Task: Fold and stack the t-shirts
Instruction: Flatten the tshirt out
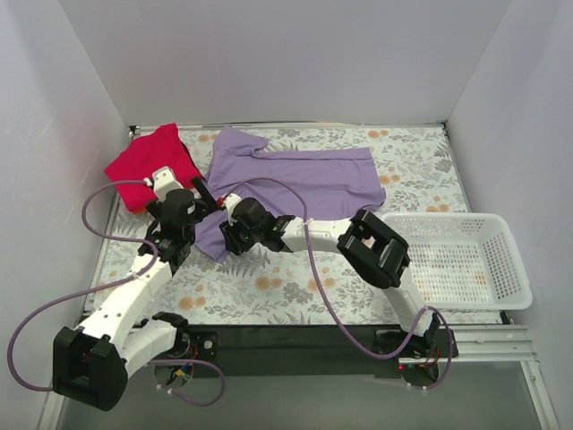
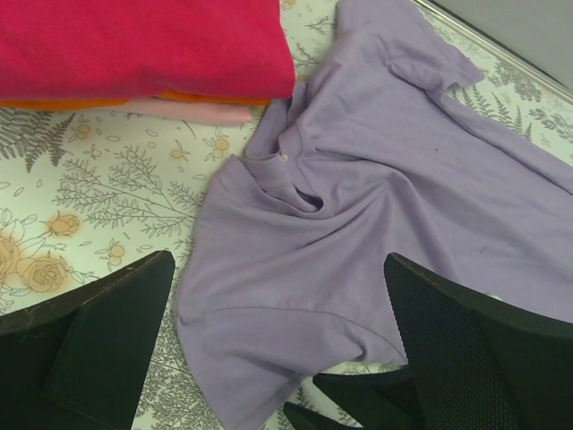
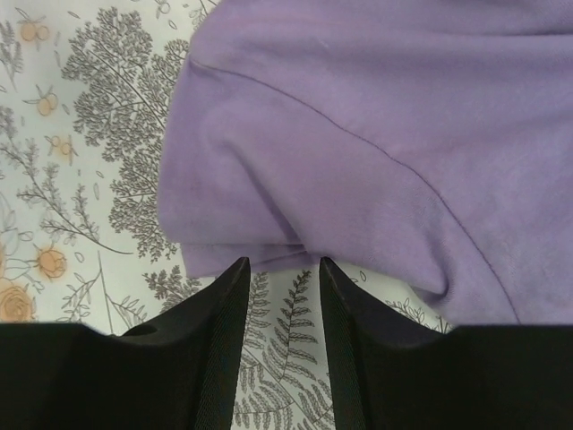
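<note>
The pale lavender t-shirt (image 1: 304, 179) lies loosely spread and wrinkled on the flowered table, collar toward the left. The bright red t-shirt (image 1: 148, 166) lies folded at the back left. My left gripper (image 1: 204, 199) hovers over the lavender shirt's left sleeve (image 2: 269, 349). It is wide open and empty, and it also shows in the left wrist view (image 2: 277, 345). My right gripper (image 1: 226, 235) is low at the sleeve's near edge. In the right wrist view (image 3: 282, 264) it is slightly open and empty, its tips just short of the lavender hem (image 3: 260, 251). Its fingers (image 2: 376, 403) show in the left wrist view.
A white mesh basket (image 1: 457, 260) stands at the right edge of the table. Orange and pink cloth layers (image 2: 192, 106) lie under the folded red shirt (image 2: 134, 45). White walls close in the back and both sides.
</note>
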